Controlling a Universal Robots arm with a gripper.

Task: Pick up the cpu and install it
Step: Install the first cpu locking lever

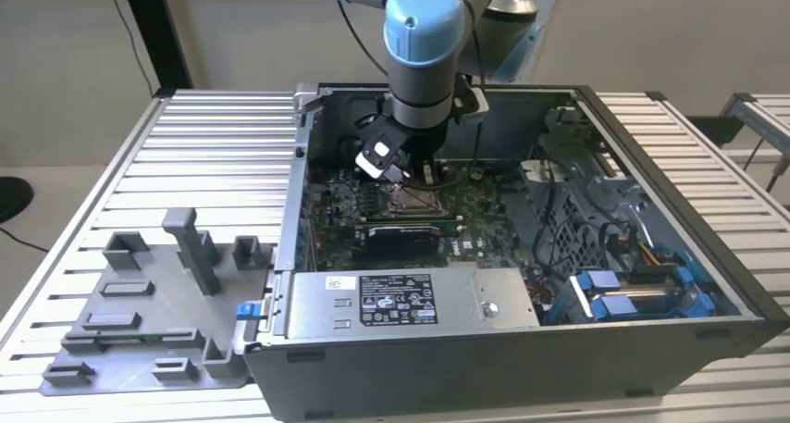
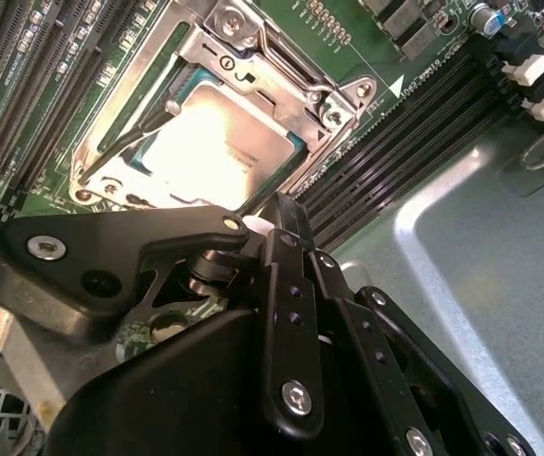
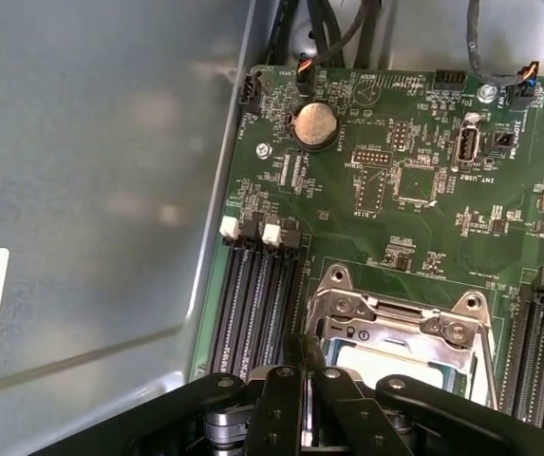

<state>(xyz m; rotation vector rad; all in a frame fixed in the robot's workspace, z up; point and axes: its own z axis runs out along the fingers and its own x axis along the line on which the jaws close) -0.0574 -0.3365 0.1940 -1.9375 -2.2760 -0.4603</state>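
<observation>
The cpu [image 2: 216, 152] shows its silvery top inside the dark socket, with the socket's metal frame [image 2: 281, 57] around it. In the first wrist view the cpu [image 3: 397, 367] lies just beyond my fingertips, inside the same metal frame [image 3: 400, 318]. My gripper [image 2: 287, 214] hangs close over the socket's edge, its black fingers [image 3: 289, 385] pressed together with nothing between them. In the exterior view my gripper [image 1: 398, 175] reaches down into the open computer case, right above the socket [image 1: 413, 201] on the green motherboard [image 1: 482, 210].
Memory slots [image 2: 414, 123] run beside the socket. A grey power supply box with a label [image 1: 395, 298] sits at the case's front, and blue drive brackets [image 1: 630, 293] at the exterior view's right. A grey fixture plate [image 1: 148, 321] lies on the slatted table.
</observation>
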